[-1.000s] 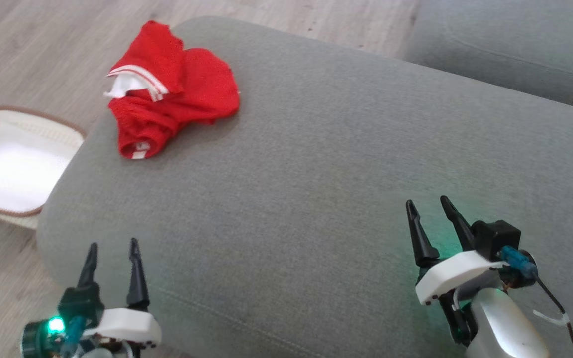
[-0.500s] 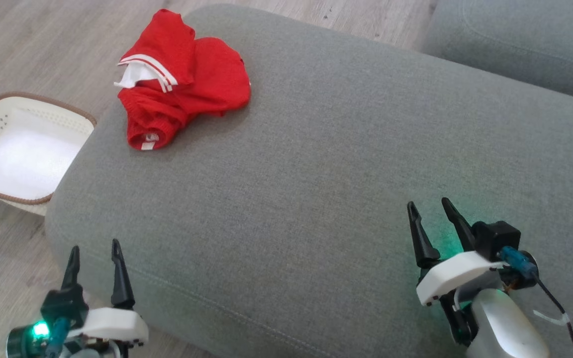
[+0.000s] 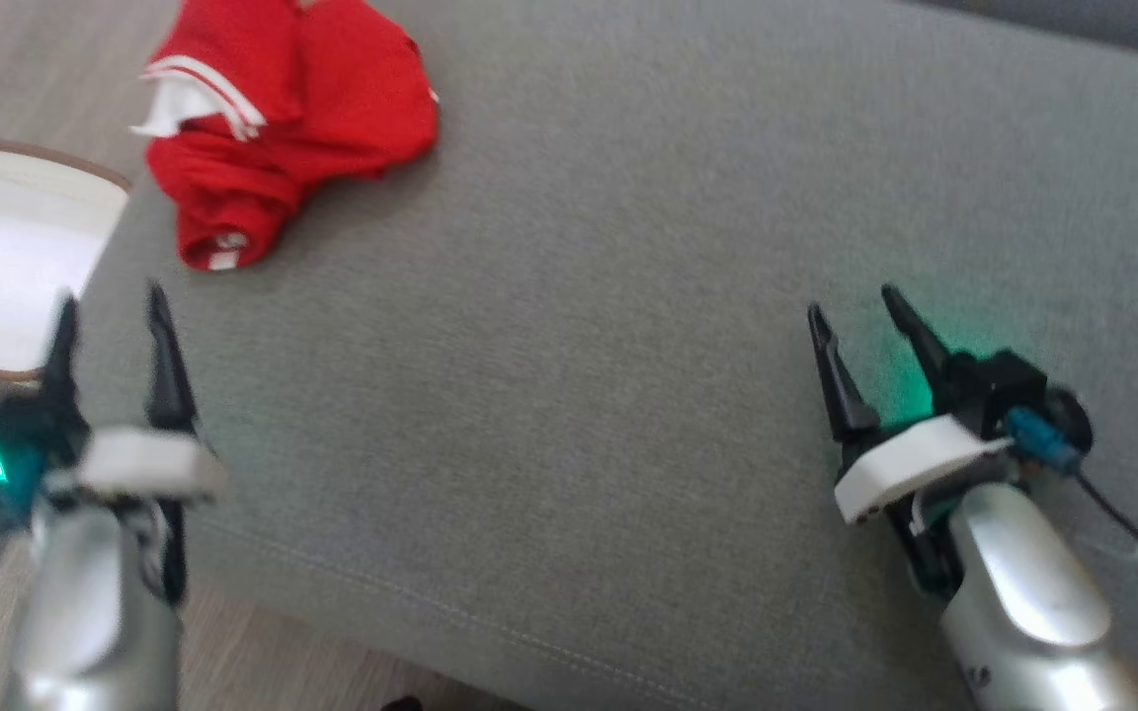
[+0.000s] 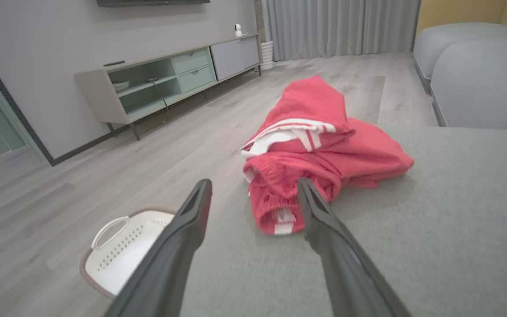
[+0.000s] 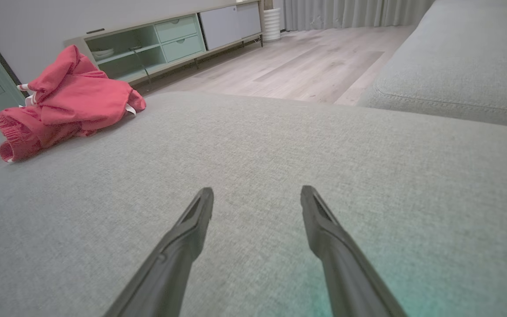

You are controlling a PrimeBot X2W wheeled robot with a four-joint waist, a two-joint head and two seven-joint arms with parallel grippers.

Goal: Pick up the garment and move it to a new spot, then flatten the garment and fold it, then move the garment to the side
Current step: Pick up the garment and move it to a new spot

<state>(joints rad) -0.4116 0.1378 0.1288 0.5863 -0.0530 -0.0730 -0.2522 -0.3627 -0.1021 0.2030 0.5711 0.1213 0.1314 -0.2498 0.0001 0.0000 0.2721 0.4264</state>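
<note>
A crumpled red garment [image 3: 283, 109] with white stripes lies at the far left corner of the grey sofa cushion [image 3: 579, 346]. In the left wrist view the garment [image 4: 319, 163] sits just past the fingertips. My left gripper [image 3: 110, 311] is open over the cushion's left edge, a short way short of the garment, holding nothing. My right gripper [image 3: 851, 306] is open over the right part of the cushion, far from the garment [image 5: 64, 110], also with nothing in it.
A white basket [image 3: 6, 257] with a brown rim stands on the wooden floor left of the cushion, also in the left wrist view as the basket [image 4: 121, 251]. A second grey cushion [image 5: 451, 66] lies to the right. A low TV cabinet [image 4: 170, 79] stands against the far wall.
The head camera has shifted, so the whole scene sits differently in the picture. My left gripper has risen and come closer to the garment. The garment itself lies as before.
</note>
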